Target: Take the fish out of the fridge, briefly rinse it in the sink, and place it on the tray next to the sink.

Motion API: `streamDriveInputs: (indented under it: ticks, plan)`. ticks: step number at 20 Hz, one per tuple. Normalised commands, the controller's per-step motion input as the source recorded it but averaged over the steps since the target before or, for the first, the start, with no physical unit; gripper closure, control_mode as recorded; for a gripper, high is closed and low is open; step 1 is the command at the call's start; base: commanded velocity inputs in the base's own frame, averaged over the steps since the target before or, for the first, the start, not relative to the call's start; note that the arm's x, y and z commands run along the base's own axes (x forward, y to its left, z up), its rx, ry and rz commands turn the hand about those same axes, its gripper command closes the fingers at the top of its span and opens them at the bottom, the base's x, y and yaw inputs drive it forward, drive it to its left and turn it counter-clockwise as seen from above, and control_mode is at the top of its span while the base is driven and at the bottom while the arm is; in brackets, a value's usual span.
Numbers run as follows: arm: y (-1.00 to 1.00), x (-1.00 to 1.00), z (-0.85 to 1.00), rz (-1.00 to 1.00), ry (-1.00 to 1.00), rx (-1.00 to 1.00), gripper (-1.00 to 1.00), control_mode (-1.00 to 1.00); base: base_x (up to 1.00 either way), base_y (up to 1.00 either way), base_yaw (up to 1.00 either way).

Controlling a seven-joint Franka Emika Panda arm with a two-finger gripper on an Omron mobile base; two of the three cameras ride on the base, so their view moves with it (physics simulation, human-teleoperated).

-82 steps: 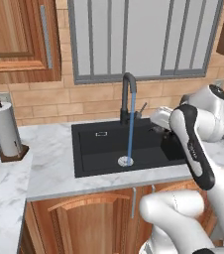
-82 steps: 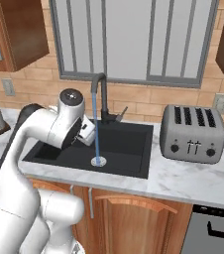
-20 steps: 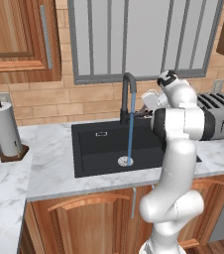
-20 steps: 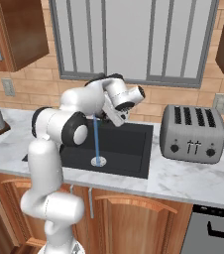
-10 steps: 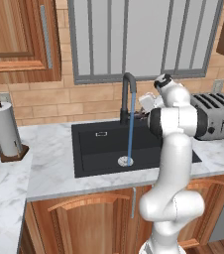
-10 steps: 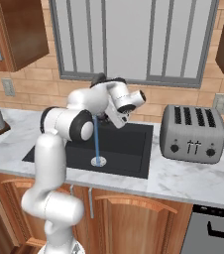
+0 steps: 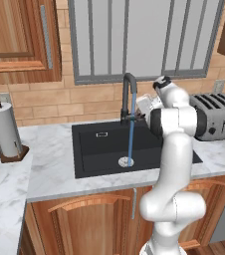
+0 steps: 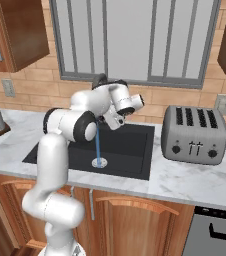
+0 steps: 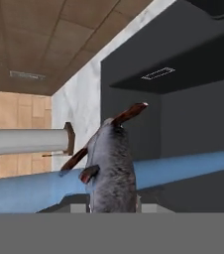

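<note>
Left base view: the white marble tabletop [image 7: 50, 169] carries the black sink [image 7: 99, 149], with a dark arched faucet [image 7: 128, 97] at its back rim and a thin blue stream of water [image 7: 130, 139] falling to the round drain [image 7: 126, 161]. The white arm [image 7: 171, 164] rises in front of the sink's right part and bends back toward the faucet. A silver toaster [image 7: 215, 115] stands to the right on the tabletop, a paper-towel roll [image 7: 6, 132] far to the left.

In the right base view the tool [image 8: 116, 120] hangs above the sink, just beside the stream.

In the hand view the fish [image 9: 111, 168] — grey, with a reddish-brown tail and fins — stands up from the bottom edge, crossing the blue stream. The tool is clenched on the fish, its fingertips showing on either side of the body.
</note>
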Motion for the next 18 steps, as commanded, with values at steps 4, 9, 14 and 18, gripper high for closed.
streamDriveInputs:
  ticks: [4,9,14,18]
  plan:
    - [0.33,-0.74,0.00,0.09,0.03,0.06,1.00,-1.00,0.00,0.00,0.00]
    - [0.25,-1.00,0.05,0.03,0.00,0.07,1.00,-1.00,0.00,0.00,0.00]
    - [0.16,-1.00,0.53,0.00,-0.14,0.02,1.00,-1.00,0.00,0.00,0.00]
    - [0.24,-1.00,0.72,0.00,-0.44,-0.28,1.00,-1.00,0.00,0.00,0.00]
